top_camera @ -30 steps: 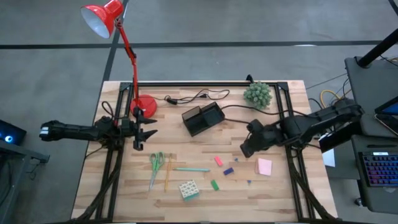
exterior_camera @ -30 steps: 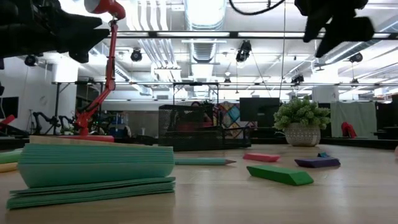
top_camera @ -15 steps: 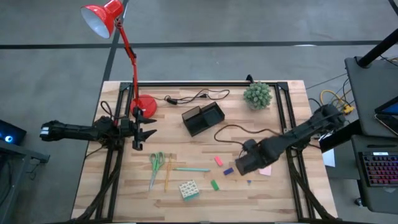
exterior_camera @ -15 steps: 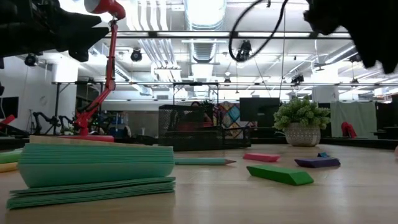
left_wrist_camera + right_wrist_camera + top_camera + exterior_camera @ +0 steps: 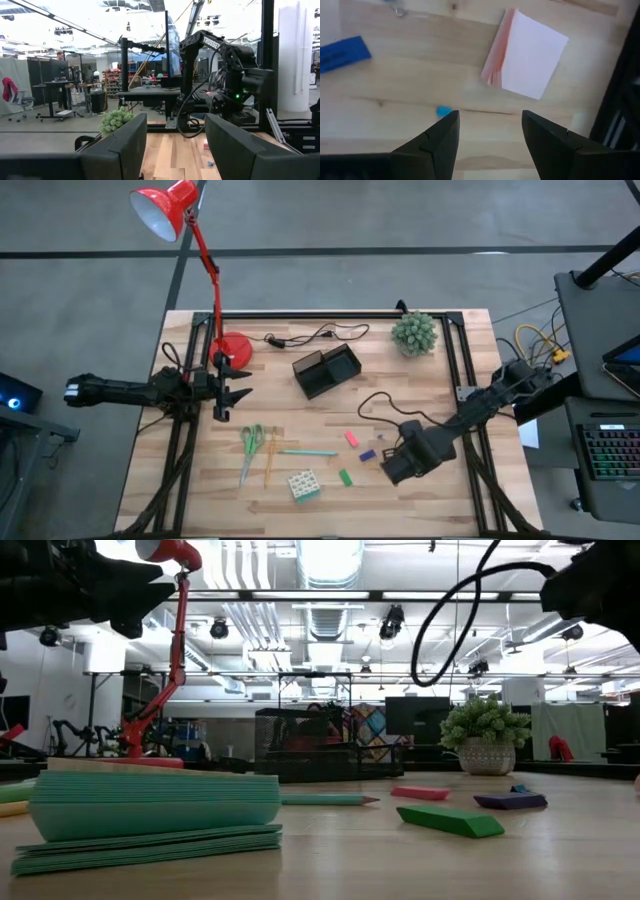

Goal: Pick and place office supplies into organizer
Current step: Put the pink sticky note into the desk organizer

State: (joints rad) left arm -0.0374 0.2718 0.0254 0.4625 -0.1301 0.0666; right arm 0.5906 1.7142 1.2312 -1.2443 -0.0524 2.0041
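While the left gripper [image 5: 222, 390] waits at the left edge of the worktop [image 5: 330, 490], beside the round base of the red desk lamp [image 5: 232, 347], its jaws stand spread with nothing between them, as the left wrist view shows. The right gripper [image 5: 392, 468] hangs low over the right front part of the worktop. In the right wrist view its jaws are also spread and empty, with bare wood between the fingers [image 5: 441, 135]. The pink sticky-note pad [image 5: 525, 60] lies flat on the wood just ahead of them, apart from both fingers.

The blue eraser [image 5: 342, 54] lies near the pad. In the high view it rests just beside the right gripper, with the pink eraser [image 5: 351, 438] and the green eraser [image 5: 344, 476] close by. The teal pen [image 5: 308, 452] lies left of the pink eraser. The green-handled scissors [image 5: 250, 448] and the yellow pencil [image 5: 269, 461] lie side by side farther left. The teal sticky-note stack sits near the front edge.

The organizer [image 5: 326, 370] stands toward the rear centre of the worktop, well apart from the supplies; both compartments appear empty. A small green plant [image 5: 414, 332] stands at the rear right.
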